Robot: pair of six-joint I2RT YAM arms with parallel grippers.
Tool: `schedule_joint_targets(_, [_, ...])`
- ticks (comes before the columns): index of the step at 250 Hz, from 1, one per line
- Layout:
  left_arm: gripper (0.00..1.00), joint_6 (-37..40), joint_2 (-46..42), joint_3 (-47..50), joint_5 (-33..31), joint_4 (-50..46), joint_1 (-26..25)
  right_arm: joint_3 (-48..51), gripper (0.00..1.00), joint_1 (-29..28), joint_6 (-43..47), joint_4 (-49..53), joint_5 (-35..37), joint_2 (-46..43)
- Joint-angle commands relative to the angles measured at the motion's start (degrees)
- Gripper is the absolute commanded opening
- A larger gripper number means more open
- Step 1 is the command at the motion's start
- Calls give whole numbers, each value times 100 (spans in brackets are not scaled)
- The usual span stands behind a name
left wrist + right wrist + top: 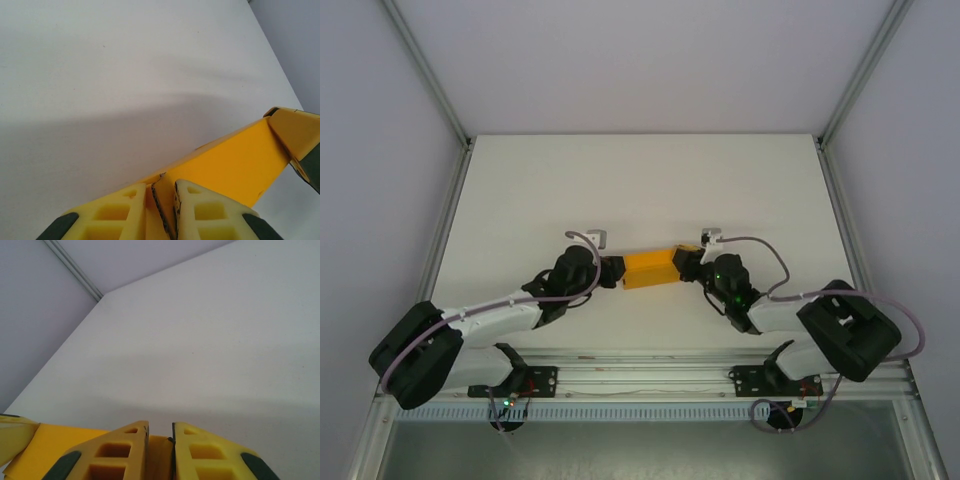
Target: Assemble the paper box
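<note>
Left gripper (162, 189): fingers pinched on thin card at the box's left end. Right gripper (160, 429): fingers pinched on card at its right end. Box (650, 268): spans between both grippers, over the table (640, 180); likely braced endwise for folding.

Above the mounting rail (640, 372), your arms (500, 318) are white with black joints, trailing grey cables (576, 234); the fingers (210, 212) are yellow and hollow-celled.
</note>
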State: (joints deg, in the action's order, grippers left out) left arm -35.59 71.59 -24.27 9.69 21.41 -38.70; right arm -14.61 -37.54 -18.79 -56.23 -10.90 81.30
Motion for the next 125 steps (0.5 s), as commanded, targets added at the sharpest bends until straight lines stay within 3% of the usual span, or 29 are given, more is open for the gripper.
schedule_joint_targets(1, [21,307,489,589,-283,-1441,-254,394,0,-89,528,1356,-523,702])
schedule_joint_targets(41, [21,238,435,727,-450,-1220,-392,344,0,-95,570,1056,-591,1015])
schedule_joint_targets(68, [25,295,328,587,-358,-1332,-428,200,2,-87,491,1393,-584,653])
schedule_joint_targets(84, [29,346,163,375,-357,-1584,-463,-50,10,-96,551,2136,-691,239])
schedule_joint_targets(112, [43,503,-171,-146,-514,-2142,-454,-496,39,-96,516,3337,-495,-477])
schedule_joint_targets(125, [49,571,-284,-418,-638,-2348,-452,-734,44,-97,376,3783,-240,-723])
